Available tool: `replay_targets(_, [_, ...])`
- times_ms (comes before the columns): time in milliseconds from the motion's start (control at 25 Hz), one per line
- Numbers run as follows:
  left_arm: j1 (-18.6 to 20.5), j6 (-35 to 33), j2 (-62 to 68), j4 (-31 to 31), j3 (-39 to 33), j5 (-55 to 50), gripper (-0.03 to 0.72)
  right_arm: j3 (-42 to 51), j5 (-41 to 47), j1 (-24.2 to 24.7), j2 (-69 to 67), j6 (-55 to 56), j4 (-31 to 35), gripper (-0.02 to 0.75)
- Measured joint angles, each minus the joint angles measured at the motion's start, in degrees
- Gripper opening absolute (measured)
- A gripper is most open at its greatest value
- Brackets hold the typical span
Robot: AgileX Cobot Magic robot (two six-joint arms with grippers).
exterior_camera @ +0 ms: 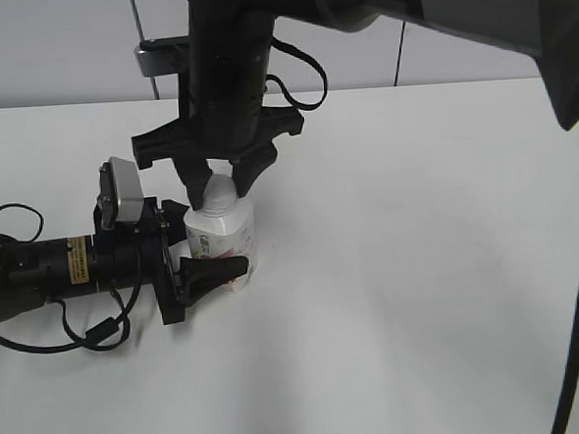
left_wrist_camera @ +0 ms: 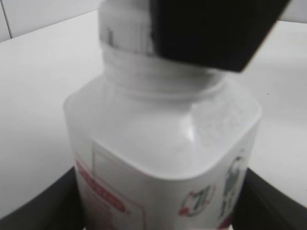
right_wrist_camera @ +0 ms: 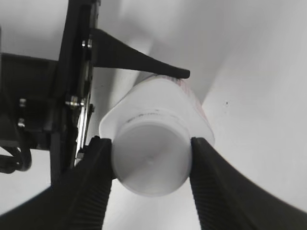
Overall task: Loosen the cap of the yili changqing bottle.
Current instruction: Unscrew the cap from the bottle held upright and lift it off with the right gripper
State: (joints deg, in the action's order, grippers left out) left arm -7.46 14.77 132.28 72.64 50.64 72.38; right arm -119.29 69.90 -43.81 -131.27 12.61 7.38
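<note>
Left hand (exterior_camera: 209, 266): horizontal along tabletop (exterior_camera: 422, 297), fingers clamped on body of yili changqing bottle (exterior_camera: 222, 239), one each side. Bottle: upright on tabletop left of centre, long axis vertical. Cap (right_wrist_camera: 151, 158): on neck, directly below right hand (exterior_camera: 227, 186), which descends vertically. Right hand fingers (right_wrist_camera: 93, 177) flank cap, pads touching both sides; firmness of grip cannot be confirmed. Twist axis coincides with bottle axis. Count: one bottle, one cap, two hands.

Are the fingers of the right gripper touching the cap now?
Touching. The right wrist view shows both fingers pressed against opposite sides of the cap, no gap visible.
</note>
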Motion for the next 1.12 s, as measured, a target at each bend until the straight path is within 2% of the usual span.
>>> replay_targets(120, [0.0,0.0,0.0,0.0,0.0,0.0,0.493,0.0,0.0,0.0,0.0,-8.7,0.0,0.392])
replay_targets(400, [0.0,0.0,0.0,0.0,0.0,0.0,0.492,-0.1,-0.1,0.0,0.0,-42.8,-0.1,0.392])
replay_targets(480, [0.0,0.0,0.0,0.0,0.0,0.0,0.492,-0.1,-0.1,0.0,0.0,-49.2,-0.2,0.392])
replay_targets(880, [0.0,0.0,0.0,0.0,0.0,0.0,0.492,-0.1,0.0,0.0,0.4,-57.5,-0.3,0.392])
replay_targets(1120, [0.0,0.0,0.0,0.0,0.0,0.0,0.492,-0.1,0.0,0.0,2.2,-58.4,-0.4,0.392])
